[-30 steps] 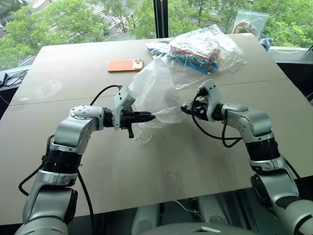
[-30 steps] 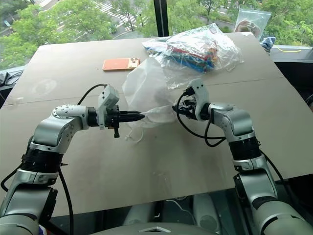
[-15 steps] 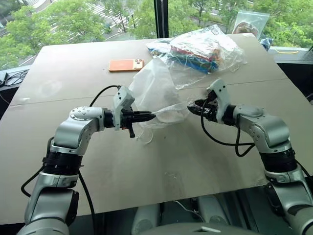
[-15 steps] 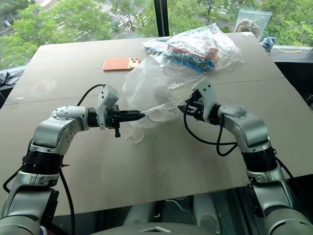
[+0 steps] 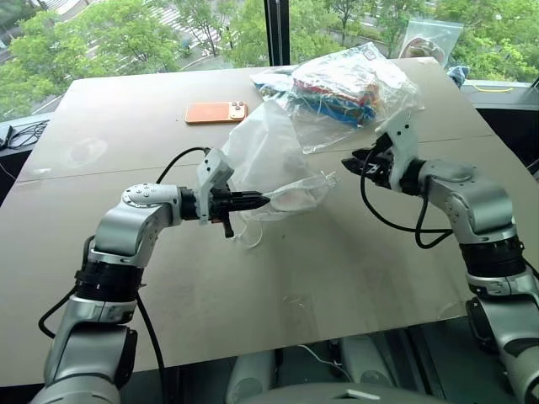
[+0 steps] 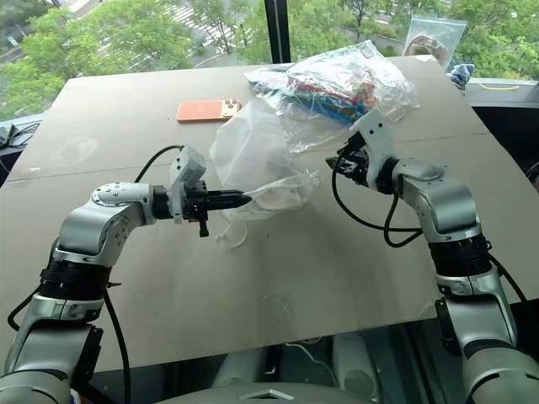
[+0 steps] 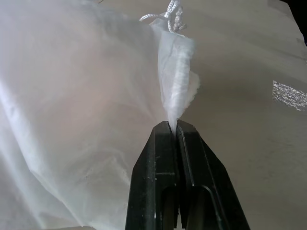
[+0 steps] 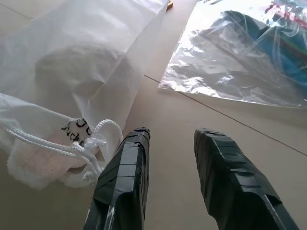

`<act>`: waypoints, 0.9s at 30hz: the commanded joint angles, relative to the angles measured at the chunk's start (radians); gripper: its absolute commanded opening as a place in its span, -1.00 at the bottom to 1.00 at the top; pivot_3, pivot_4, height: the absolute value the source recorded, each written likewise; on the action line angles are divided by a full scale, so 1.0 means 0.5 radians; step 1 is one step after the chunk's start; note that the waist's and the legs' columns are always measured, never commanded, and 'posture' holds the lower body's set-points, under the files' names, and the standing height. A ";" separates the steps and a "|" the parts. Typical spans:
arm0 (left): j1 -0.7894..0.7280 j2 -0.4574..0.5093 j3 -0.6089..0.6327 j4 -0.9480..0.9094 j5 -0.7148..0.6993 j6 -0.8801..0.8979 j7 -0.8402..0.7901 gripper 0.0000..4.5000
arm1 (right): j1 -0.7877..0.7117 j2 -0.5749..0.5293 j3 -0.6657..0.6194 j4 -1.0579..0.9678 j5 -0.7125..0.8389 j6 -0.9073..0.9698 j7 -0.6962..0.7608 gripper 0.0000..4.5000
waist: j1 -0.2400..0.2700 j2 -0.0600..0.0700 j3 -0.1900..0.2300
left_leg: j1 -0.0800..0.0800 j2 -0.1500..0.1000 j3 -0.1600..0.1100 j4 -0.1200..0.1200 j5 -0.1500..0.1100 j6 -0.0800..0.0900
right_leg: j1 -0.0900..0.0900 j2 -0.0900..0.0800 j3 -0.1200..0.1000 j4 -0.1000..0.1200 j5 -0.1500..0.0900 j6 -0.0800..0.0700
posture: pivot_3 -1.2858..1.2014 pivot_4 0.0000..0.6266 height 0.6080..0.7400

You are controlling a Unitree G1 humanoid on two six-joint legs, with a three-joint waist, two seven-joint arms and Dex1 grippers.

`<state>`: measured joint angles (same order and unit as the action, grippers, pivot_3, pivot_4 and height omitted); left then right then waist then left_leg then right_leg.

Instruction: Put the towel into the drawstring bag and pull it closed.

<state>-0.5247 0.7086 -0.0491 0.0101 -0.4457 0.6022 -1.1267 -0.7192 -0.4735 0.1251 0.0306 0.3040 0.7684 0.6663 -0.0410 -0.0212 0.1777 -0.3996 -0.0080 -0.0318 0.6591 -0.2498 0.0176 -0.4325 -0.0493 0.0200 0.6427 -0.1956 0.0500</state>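
The drawstring bag (image 5: 265, 151), thin translucent white fabric, lies on the table between my arms, with its mouth toward me. My left gripper (image 5: 263, 200) is shut on the left edge of that mouth, and the fabric is pinched between the tips (image 7: 173, 125). The towel (image 8: 33, 163), off-white and nubby, sits inside the bag just behind the mouth and shows through the fabric. White cords (image 8: 91, 143) hang loose at the mouth's right side. My right gripper (image 5: 347, 162) is open and empty, a short way right of the mouth and above the table.
An orange phone (image 5: 216, 112) lies at the back of the table. A clear plastic bag with colourful contents (image 5: 345, 84) sits just behind the drawstring bag. Another small plastic bag (image 5: 429, 38) leans at the window.
My right gripper has drawn back from the bag's mouth, moving right and slightly up. The left gripper and the bag have stayed in place.
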 commanded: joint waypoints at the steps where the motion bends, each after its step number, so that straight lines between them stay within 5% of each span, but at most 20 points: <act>1: 0.011 0.008 0.027 -0.071 -0.018 -0.008 0.001 -1.00 | -0.093 -0.011 0.046 0.042 -0.046 -0.122 0.095 -0.28 | 0.001 0.000 0.000 | 0.000 0.000 0.000 0.000 0.000 0.000 | 0.000 0.000 0.000 0.000 0.000 0.000 | 0.03 -0.52 1.00; 27: 0.090 0.002 0.042 -0.105 -0.022 -0.032 0.008 -1.00 | -0.170 0.173 0.255 0.309 -0.324 -0.388 0.228 -0.28 | -0.002 0.000 0.000 | 0.000 0.000 -0.001 0.000 0.000 0.000 | 0.000 0.000 -0.001 0.000 0.000 0.000 | 0.03 -0.52 1.00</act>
<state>-0.4822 0.7081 -0.0477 0.0002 -0.4457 0.6012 -1.1255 -0.7800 -0.4022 0.2488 0.1800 0.1571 0.6003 0.8024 -0.0418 -0.0212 0.1776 -0.3993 -0.0080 -0.0323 0.6592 -0.2498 0.0176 -0.4325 -0.0492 0.0196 0.6428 -0.1956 0.0499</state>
